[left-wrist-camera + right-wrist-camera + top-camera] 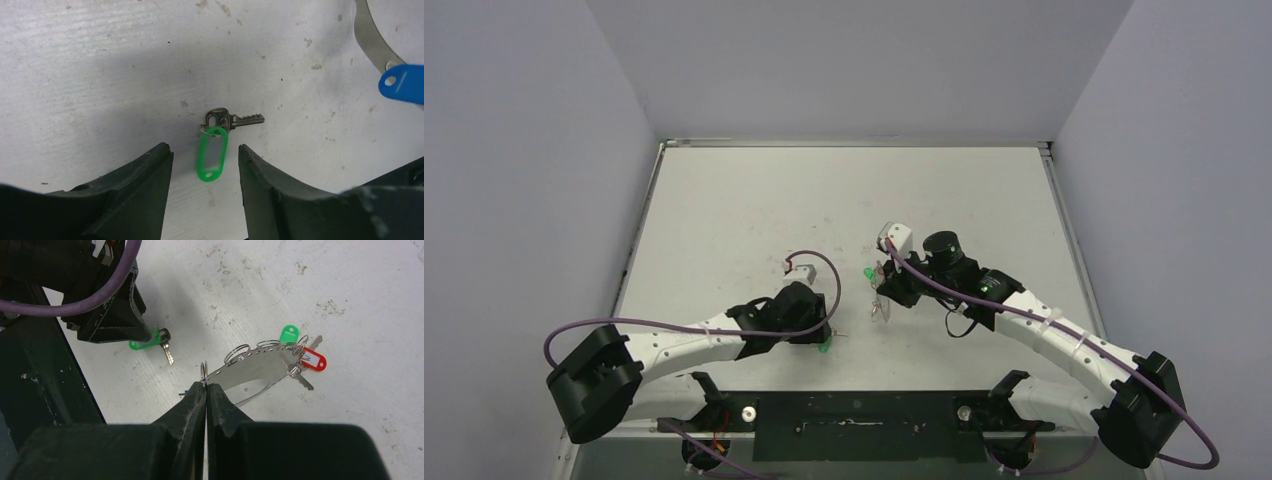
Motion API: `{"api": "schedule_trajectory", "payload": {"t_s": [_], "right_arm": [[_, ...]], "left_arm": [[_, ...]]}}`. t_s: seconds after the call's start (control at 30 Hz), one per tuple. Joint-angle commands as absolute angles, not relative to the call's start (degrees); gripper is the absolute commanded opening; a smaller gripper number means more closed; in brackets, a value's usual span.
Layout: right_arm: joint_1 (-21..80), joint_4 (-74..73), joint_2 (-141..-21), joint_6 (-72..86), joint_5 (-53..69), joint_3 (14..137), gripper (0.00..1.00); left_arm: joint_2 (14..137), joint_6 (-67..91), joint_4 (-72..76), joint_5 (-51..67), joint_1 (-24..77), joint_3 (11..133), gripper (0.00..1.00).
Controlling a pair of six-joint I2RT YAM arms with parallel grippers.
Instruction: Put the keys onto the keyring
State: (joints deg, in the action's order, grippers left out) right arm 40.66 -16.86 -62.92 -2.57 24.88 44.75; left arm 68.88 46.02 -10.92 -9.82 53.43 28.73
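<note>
Left gripper first: my jaws stand spread, low over the table, and neither finger touches anything. Between the fingertips lies the green tag of a loose key, with a gap on either side of the tag. The key lies flat just beyond the tag, blade toward the right, joined to it by a small split ring. In the right wrist view my left finger overhangs part of that tag, and the key pokes out beside it.

Right gripper: jaws pressed together, pinching the keyring at its near rim, right by one upright wire loop. The hoop runs away from the fingertips toward the far right, tilted. I cannot tell whether its far end rests on the table. More loops stand along its rim. At the far end hang a red tag, a second green tag and a hung key. A blue tag shows against the hoop's band in the left wrist view.

Placement: the loose key lies near the table's near centre, with the keyring just to its right, the two apart.

Obstructions: the left arm's purple cable arcs above the left gripper. The black base plate runs along the near edge, close in front of the loose key.
</note>
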Motion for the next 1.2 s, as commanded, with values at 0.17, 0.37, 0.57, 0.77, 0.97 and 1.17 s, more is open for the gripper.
{"api": "schedule_trajectory", "payload": {"t_s": [0.17, 0.37, 0.57, 0.77, 0.97, 1.17], "right_arm": [[40.87, -15.58, -63.50, -1.91, 25.57, 44.73, 0.00], [40.87, -15.56, -63.71, -1.92, 25.69, 44.74, 0.00], [40.87, -15.56, -64.03, -1.93, 25.75, 44.74, 0.00], [40.87, -15.56, -64.07, -1.87, 25.74, 44.73, 0.00], [40.87, -15.23, -64.32, -1.51, 25.86, 44.82, 0.00], [40.87, -15.42, -64.51, -1.48, 25.94, 45.07, 0.00]], "left_arm": [[72.69, 62.35, -11.55, -13.68, 52.61, 31.99, 0.40], [75.49, 64.60, -12.54, -13.45, 52.56, 34.31, 0.39], [77.30, 65.38, -12.69, -12.93, 52.56, 35.17, 0.33], [77.70, 64.77, -14.36, -13.24, 52.56, 36.08, 0.15], [76.68, 63.89, -16.56, -13.86, 52.65, 37.20, 0.05], [75.84, 61.95, -18.81, -14.53, 52.64, 37.82, 0.00]]}}
